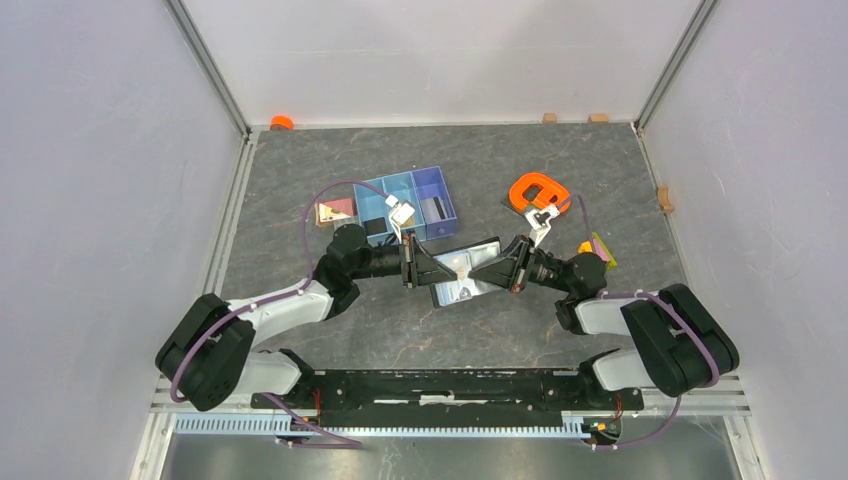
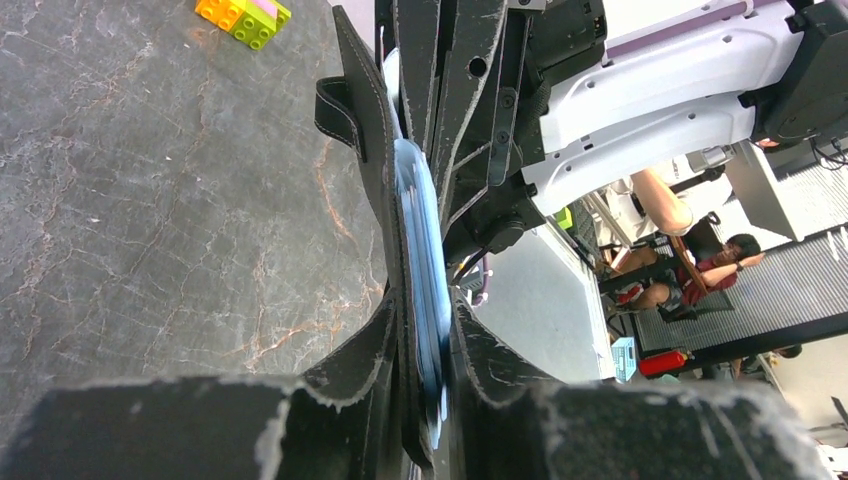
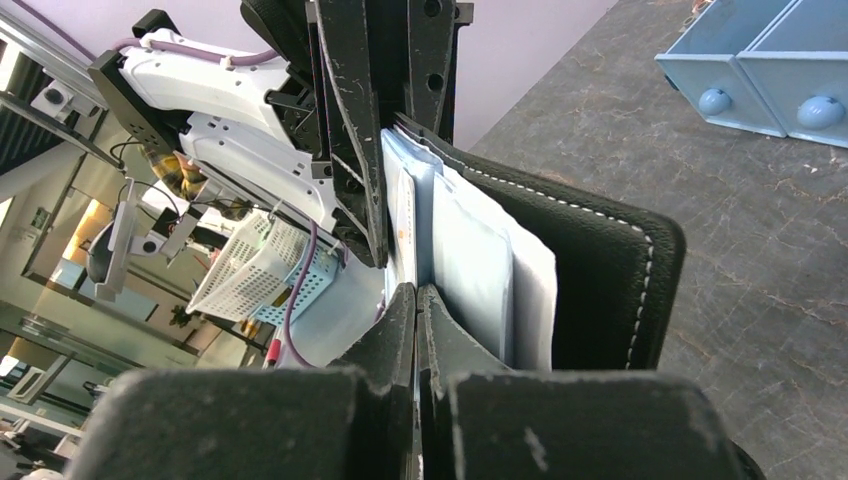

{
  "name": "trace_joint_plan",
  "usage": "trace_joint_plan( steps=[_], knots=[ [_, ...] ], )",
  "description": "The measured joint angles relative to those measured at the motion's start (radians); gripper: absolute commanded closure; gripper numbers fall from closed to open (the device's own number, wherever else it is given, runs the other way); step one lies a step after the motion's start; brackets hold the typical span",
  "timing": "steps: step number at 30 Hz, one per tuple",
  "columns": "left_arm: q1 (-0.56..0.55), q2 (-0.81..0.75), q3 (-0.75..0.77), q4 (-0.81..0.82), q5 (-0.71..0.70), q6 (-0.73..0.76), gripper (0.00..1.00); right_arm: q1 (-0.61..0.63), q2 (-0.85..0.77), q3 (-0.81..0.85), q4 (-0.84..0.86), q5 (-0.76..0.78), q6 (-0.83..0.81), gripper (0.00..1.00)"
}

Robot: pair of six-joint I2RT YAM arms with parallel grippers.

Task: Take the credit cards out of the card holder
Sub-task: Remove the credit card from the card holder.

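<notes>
The black card holder (image 1: 462, 290) is held open above the table's middle, between my two grippers. My left gripper (image 1: 428, 268) is shut on its black cover (image 2: 365, 150) and bluish clear sleeves (image 2: 415, 220); the jaws (image 2: 420, 300) pinch both together. My right gripper (image 1: 492, 268) faces it from the right. In the right wrist view its jaws (image 3: 416, 290) are shut on a thin pale sheet with small marks, seemingly a credit card (image 3: 402, 215). Pale sleeves (image 3: 470, 260) and the stitched black cover (image 3: 600, 270) lie beside it. Another card shows through a clear sleeve in the top view.
A blue three-compartment tray (image 1: 405, 200) stands just behind the left gripper. An orange clamp (image 1: 535, 190) lies at the back right. A small toy-brick stack (image 1: 597, 248) sits by the right arm and shows in the left wrist view (image 2: 245, 15). A pink-and-tan piece (image 1: 335, 212) lies left of the tray.
</notes>
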State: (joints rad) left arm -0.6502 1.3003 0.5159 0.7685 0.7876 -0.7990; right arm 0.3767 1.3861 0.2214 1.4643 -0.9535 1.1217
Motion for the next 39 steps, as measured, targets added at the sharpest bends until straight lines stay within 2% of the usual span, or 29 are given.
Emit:
trace_joint_plan(
  steps=[4,5,7,9,13,22,30,31,33,34,39],
  knots=[
    [0.000,-0.003,-0.002,0.005,0.000,-0.005,0.71,-0.010,0.001,-0.006,0.004,-0.005,0.023,1.00],
    [0.001,-0.004,-0.002,0.008,0.000,-0.006,0.69,-0.013,0.001,-0.010,0.004,-0.006,0.025,1.00],
    [0.001,-0.005,-0.002,0.013,0.000,-0.007,0.57,-0.015,0.000,-0.012,0.004,-0.007,0.026,1.00],
    [0.001,-0.005,-0.002,0.020,0.001,-0.014,0.55,-0.015,0.000,-0.013,0.004,-0.009,0.026,1.00],
    [0.001,-0.005,-0.002,0.033,0.000,-0.022,0.69,-0.018,0.000,-0.017,0.004,-0.012,0.026,1.00],
    [0.006,-0.005,-0.002,0.031,-0.005,-0.023,0.74,-0.045,-0.025,-0.027,0.005,-0.012,0.026,1.00],
    [0.014,-0.007,-0.003,0.029,-0.022,-0.023,0.95,-0.072,-0.046,-0.040,0.006,-0.011,0.025,1.00],
    [0.014,-0.007,-0.003,0.029,-0.023,-0.023,0.96,-0.073,-0.046,-0.040,0.006,-0.011,0.026,0.98],
    [0.014,-0.007,-0.003,0.029,-0.023,-0.023,0.97,-0.073,-0.046,-0.040,0.006,-0.011,0.025,0.80],
    [0.014,-0.007,-0.003,0.029,-0.023,-0.023,0.98,-0.072,-0.047,-0.040,0.006,-0.011,0.024,0.75],
    [0.014,-0.007,-0.003,0.032,-0.022,-0.024,0.98,-0.051,-0.047,-0.040,0.004,-0.010,0.005,0.68]
  ],
)
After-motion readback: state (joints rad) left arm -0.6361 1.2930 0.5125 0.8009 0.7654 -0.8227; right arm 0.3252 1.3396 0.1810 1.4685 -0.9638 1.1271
